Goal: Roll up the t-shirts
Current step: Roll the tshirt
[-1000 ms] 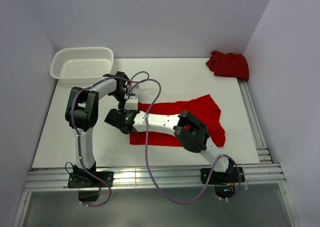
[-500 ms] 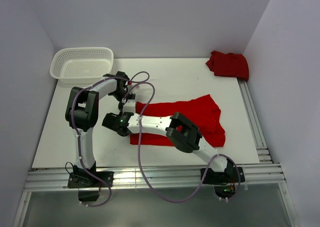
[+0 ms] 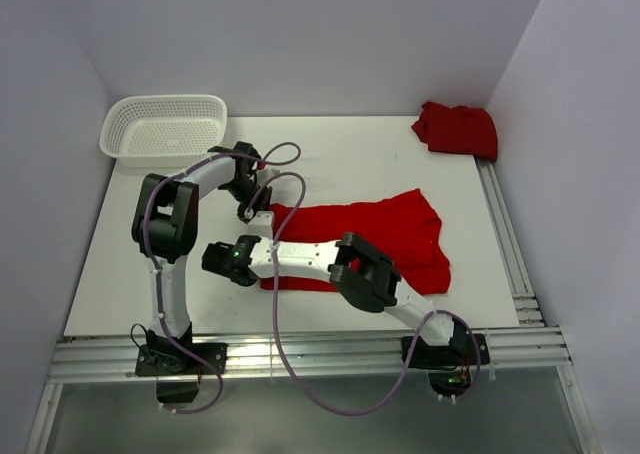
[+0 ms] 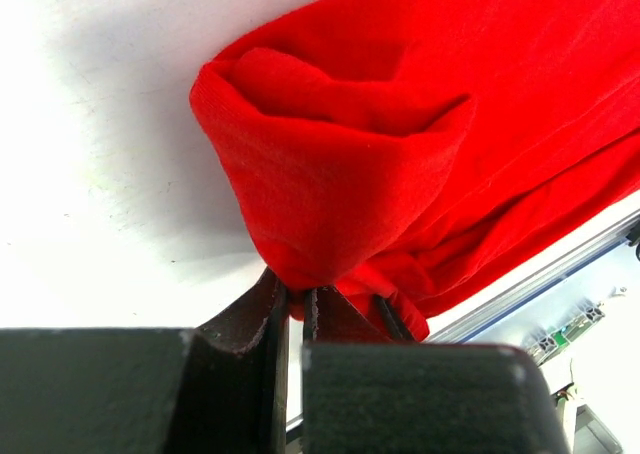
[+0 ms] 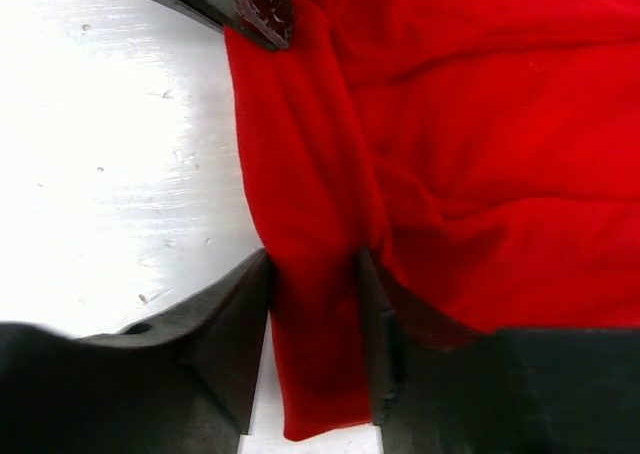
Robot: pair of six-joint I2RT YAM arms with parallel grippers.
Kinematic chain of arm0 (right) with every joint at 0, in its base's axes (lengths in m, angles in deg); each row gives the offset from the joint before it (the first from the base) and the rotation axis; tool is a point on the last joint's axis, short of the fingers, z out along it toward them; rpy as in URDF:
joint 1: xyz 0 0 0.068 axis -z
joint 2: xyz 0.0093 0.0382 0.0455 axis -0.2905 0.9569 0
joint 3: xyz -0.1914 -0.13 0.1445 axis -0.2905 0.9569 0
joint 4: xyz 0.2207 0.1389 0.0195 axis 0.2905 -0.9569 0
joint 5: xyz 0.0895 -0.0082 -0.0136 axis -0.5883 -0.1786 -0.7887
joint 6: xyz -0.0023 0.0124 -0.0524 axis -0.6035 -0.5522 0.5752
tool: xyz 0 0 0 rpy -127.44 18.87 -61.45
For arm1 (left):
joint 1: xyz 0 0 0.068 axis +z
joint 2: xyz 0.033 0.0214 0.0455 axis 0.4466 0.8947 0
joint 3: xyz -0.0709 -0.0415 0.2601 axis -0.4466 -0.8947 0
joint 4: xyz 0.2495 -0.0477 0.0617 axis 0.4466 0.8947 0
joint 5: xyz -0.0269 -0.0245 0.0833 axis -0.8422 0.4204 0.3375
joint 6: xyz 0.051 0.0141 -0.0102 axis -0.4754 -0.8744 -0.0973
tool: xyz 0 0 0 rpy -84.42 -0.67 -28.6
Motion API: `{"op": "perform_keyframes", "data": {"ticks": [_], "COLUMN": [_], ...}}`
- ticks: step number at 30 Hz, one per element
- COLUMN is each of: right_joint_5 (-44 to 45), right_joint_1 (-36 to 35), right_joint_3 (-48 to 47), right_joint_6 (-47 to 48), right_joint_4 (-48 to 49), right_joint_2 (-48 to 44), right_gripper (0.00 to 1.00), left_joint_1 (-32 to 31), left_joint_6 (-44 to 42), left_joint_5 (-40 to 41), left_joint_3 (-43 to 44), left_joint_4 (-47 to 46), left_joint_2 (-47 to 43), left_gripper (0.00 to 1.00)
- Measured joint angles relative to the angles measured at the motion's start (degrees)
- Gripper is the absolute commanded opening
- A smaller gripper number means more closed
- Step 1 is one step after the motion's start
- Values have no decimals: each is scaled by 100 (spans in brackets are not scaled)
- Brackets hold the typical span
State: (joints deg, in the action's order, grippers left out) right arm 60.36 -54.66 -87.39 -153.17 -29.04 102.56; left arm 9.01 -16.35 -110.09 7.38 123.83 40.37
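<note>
1. The left gripper [image 4: 295, 299] is clamped on a bunched corner of the spread t-shirt [image 3: 390, 229]. It holds a soft pouch of red cloth just above the table [image 3: 140, 274], a little nearer than the white mesh basket [image 3: 160, 126] in the far left corner.
2. The right gripper [image 5: 315, 304] is on the same left edge of the shirt, just nearer the table's front. Its jaws stand apart and straddle a strip of the hem. Cloth fills the gap, but I judge it is not clamped.
3. The spread t-shirt lies mostly flat across the middle of the table, reaching toward the right edge. No turn of a roll is wound yet.
4. A second t-shirt [image 3: 455, 129] sits crumpled in the far right corner, well apart from both arms.
5. Progress looks early. The first roll is only being started at the left edge, the second shirt has not been laid out, and no shirt shows in the basket.
</note>
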Motion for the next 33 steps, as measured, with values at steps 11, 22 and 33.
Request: {"op": "perform_keyframes", "data": {"ticks": [11,22,33], "right_joint_5": [-376,-2459,-3506], "right_joint_1": [107,855,1305], "right_joint_3": [2135,5641,7110], "right_joint_6": [192,-170,-1451], "right_joint_4": [2037,6784,10185], "right_joint_2": [-1233,-2796,-2411], "right_gripper": [5,2,1], "left_joint_1": [28,599,1082], "left_joint_6": [-96,-632,-1202], "left_joint_5": [-221,-1565,-1989], "left_joint_3": [310,1152,-715], "left_joint_4": [142,197,-122], "left_joint_2": [4,-94,-431], "left_gripper": [41,63,65]}}
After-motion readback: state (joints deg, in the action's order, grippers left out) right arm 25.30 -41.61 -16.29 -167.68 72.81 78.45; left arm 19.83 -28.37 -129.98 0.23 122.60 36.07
